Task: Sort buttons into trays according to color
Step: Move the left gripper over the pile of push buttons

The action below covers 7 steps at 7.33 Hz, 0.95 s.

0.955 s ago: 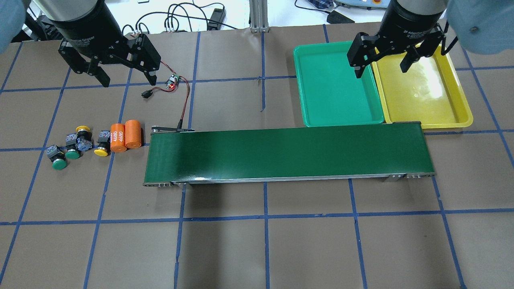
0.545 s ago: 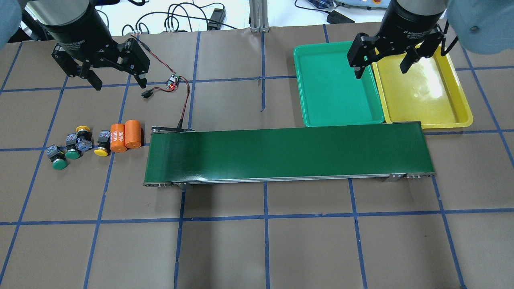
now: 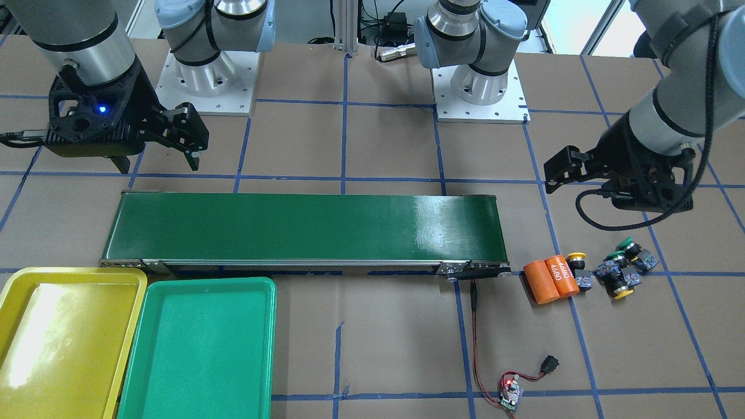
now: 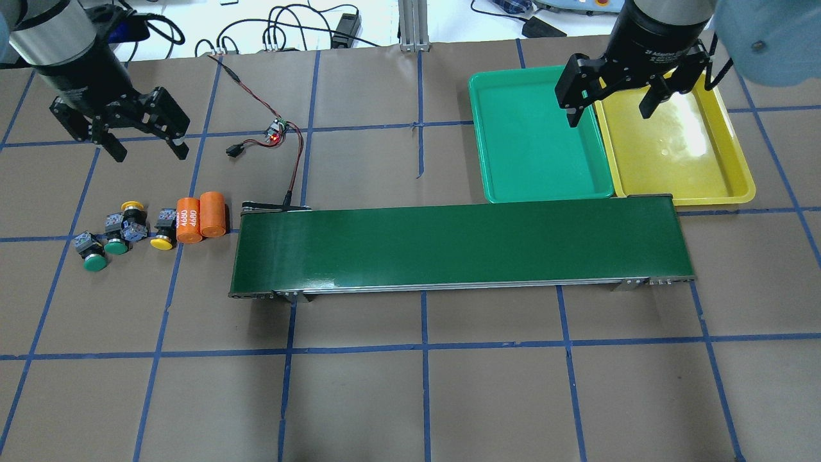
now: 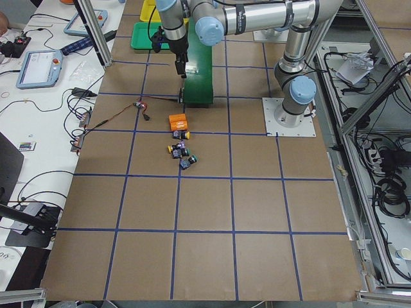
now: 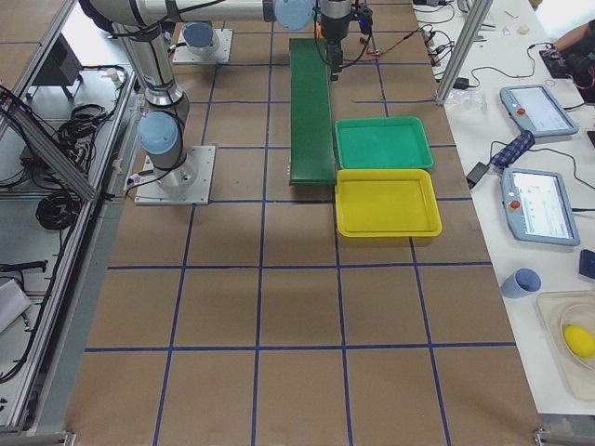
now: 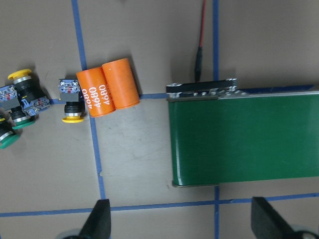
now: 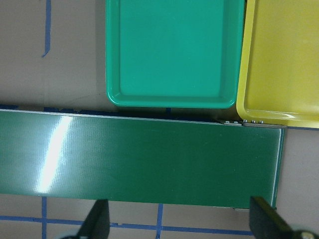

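Four buttons lie together on the table at the left: two yellow-capped [image 4: 161, 242] [image 4: 133, 206] and two green-capped [image 4: 116, 247] [image 4: 95, 262]. They also show in the left wrist view, one yellow [image 7: 73, 117] beside the cylinders. My left gripper [image 4: 149, 151] is open and empty, hovering behind the buttons. The green tray [image 4: 539, 135] and the yellow tray [image 4: 680, 147] stand side by side at the back right, both empty. My right gripper [image 4: 608, 114] is open and empty, above the seam between the two trays.
Two orange cylinders marked 4680 [image 4: 201, 217] lie touching one yellow button. The long dark-green conveyor belt [image 4: 458, 244] runs across the middle, its right end in front of the trays. A small circuit board [image 4: 276, 131] with a red wire lies behind the belt's left end.
My left arm has moved to the left, towards the spot behind the buttons, jaws still open. The right arm and all objects have not moved.
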Motion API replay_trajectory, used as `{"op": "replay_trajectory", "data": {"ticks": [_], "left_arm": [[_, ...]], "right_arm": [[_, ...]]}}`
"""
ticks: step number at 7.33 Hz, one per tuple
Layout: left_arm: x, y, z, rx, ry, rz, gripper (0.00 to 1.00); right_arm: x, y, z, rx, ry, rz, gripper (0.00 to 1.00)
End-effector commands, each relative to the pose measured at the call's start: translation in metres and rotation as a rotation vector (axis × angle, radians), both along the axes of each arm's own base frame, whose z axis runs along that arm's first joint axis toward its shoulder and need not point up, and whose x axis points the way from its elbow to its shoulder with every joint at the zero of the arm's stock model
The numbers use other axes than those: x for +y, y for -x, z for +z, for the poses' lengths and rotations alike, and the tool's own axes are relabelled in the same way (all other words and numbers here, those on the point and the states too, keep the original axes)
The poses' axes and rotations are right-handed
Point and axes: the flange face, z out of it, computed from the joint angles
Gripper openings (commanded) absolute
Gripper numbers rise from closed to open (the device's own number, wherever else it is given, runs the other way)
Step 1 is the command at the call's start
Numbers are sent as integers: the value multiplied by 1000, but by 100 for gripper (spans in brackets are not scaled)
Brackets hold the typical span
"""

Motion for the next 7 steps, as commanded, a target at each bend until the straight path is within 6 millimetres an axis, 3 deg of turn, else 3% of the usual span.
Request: {"op": "replay_trajectory", "data": {"ticks": [1, 2, 4, 6, 7], "left_arm": [[-12, -70, -56, 22, 5, -58, 100], [-14, -89, -75, 45, -9, -122, 100], [-27, -101, -102, 64, -8, -216, 100], [-34, -144, -132, 78, 7, -275, 100], [-36, -147, -148, 100, -15, -301, 100]], "right_arm": [[0, 0, 0, -1, -1, 0, 100], [0, 0, 0, -1, -1, 0, 100], [0, 1, 0, -2, -1, -3, 100], [0, 1, -1, -5, -2, -3, 100], [0, 1, -1, -3, -2, -3, 100]]}}
